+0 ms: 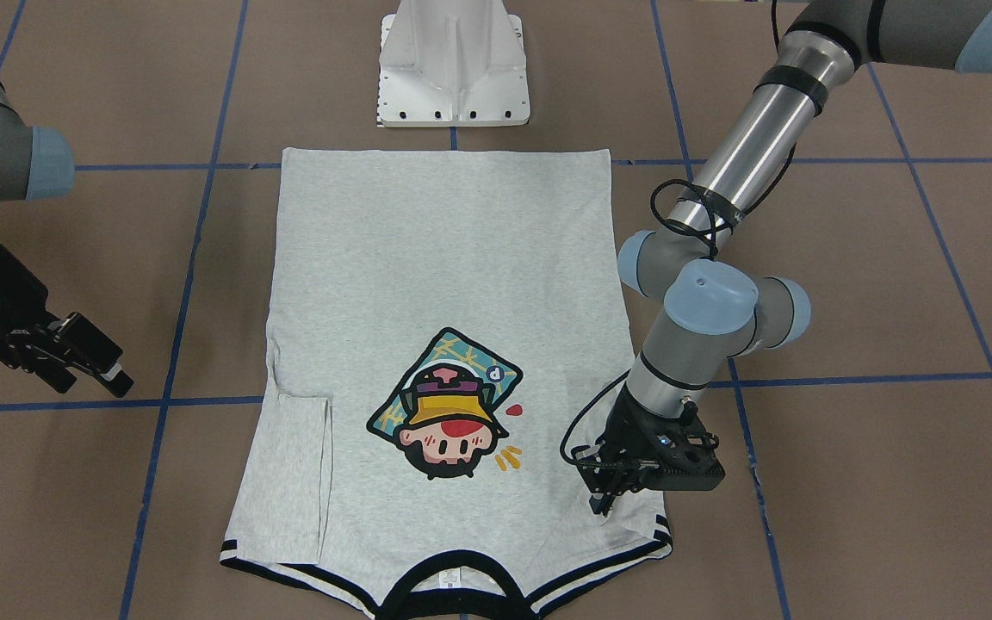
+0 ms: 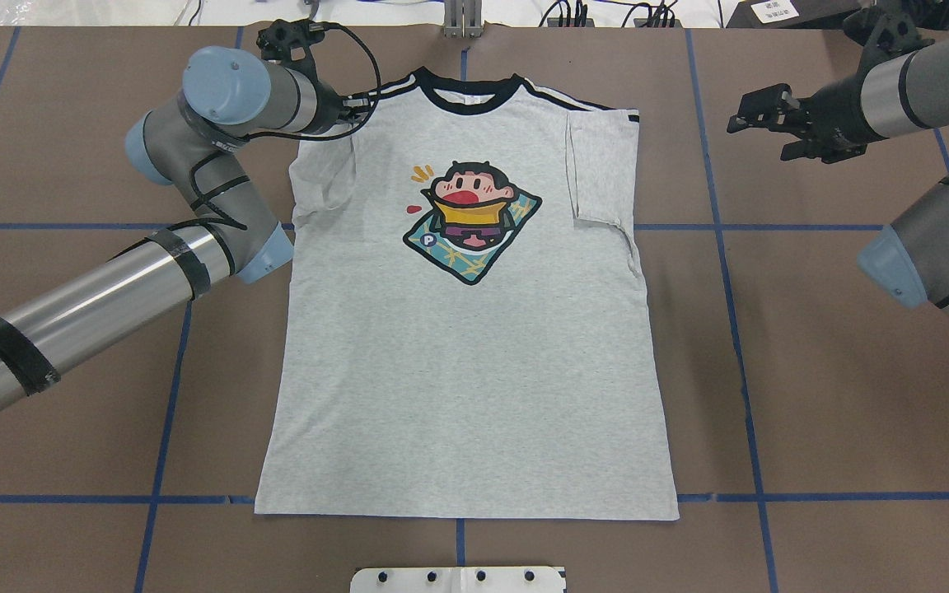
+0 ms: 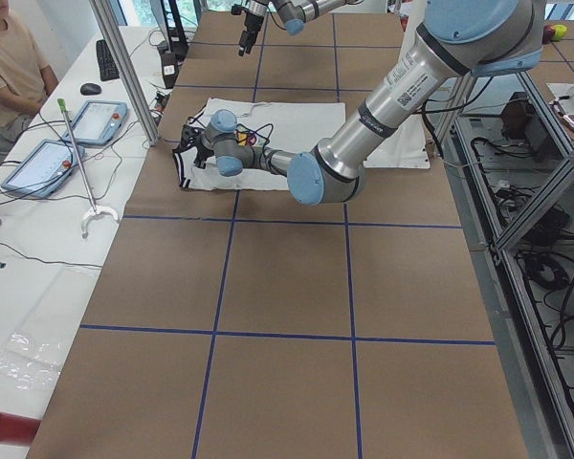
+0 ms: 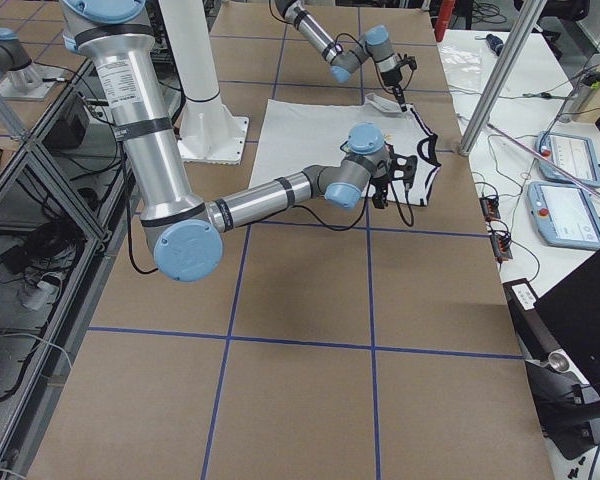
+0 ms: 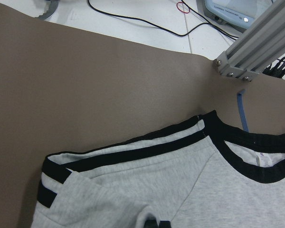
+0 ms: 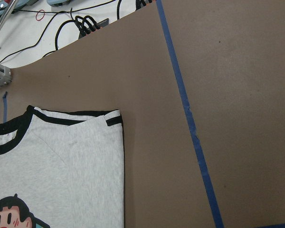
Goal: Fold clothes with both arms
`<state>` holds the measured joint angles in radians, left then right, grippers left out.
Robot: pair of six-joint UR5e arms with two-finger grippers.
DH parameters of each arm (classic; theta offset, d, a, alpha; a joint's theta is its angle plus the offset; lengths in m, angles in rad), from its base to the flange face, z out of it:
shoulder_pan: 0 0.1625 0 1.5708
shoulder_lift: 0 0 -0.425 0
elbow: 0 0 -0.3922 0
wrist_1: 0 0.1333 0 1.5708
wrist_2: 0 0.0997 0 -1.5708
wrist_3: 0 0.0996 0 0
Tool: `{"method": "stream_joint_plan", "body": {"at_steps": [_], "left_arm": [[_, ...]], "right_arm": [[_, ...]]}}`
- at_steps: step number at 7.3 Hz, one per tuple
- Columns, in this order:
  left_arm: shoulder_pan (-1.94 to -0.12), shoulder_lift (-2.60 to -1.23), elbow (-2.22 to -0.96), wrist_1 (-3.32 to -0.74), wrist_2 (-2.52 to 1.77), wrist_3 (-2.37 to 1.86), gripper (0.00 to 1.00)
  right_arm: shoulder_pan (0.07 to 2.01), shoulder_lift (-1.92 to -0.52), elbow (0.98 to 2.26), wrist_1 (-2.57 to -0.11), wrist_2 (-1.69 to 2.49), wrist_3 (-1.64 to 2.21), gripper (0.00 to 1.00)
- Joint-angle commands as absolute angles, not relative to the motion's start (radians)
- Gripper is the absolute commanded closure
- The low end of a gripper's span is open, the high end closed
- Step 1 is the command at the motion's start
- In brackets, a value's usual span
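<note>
One T-shirt [image 2: 458, 371], flat and print-up on the brown table [image 2: 812, 371]; two arms, two grippers.
Collar [image 2: 466, 91] lies at the far edge from the robot base, and one sleeve [image 2: 598, 177], on the robot's right, is folded in over the body. Left gripper [image 1: 610, 504]: fingers close together, tips on the cloth by the shoulder stripes; whether they pinch it cannot be told. Right gripper [image 2: 759, 128]: released, empty, above bare table beside the shirt.

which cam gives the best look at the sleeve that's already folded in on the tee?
Overhead exterior: the folded sleeve lies whole and unblocked on the T-shirt, with its edges clear. Front-facing shows it whole too, low in the frame. Right wrist catches most of it, with its lower end cut off. In the side views it is too small, with arms partly in front.
</note>
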<state>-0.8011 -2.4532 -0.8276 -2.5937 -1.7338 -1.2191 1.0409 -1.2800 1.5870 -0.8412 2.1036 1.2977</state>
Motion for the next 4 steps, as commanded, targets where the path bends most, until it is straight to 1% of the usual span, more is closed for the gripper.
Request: {"method": "stream_joint_plan", "body": {"at_steps": [1, 2, 3, 4], "left_arm": [[-0.792, -2.46, -0.811, -2.595, -1.703, -1.218, 0.74], [-0.785, -2.457, -0.842, -2.595, -1.703, -1.219, 0.43], [-0.785, -2.447, -0.918, -2.589, -1.712, -1.227, 0.39], [-0.776, -2.362, -1.09, -2.57, -1.715, -1.232, 0.38]], "right_arm": [[1.034, -1.273, 1.583, -0.845, 2.073, 1.298, 0.0], [1.032, -1.264, 1.6, -0.848, 2.075, 1.299, 0.0], [1.029, -1.24, 1.608, -0.908, 2.069, 1.316, 0.0], [0.978, -1.241, 1.664, -1.007, 2.036, 1.316, 0.0]]}}
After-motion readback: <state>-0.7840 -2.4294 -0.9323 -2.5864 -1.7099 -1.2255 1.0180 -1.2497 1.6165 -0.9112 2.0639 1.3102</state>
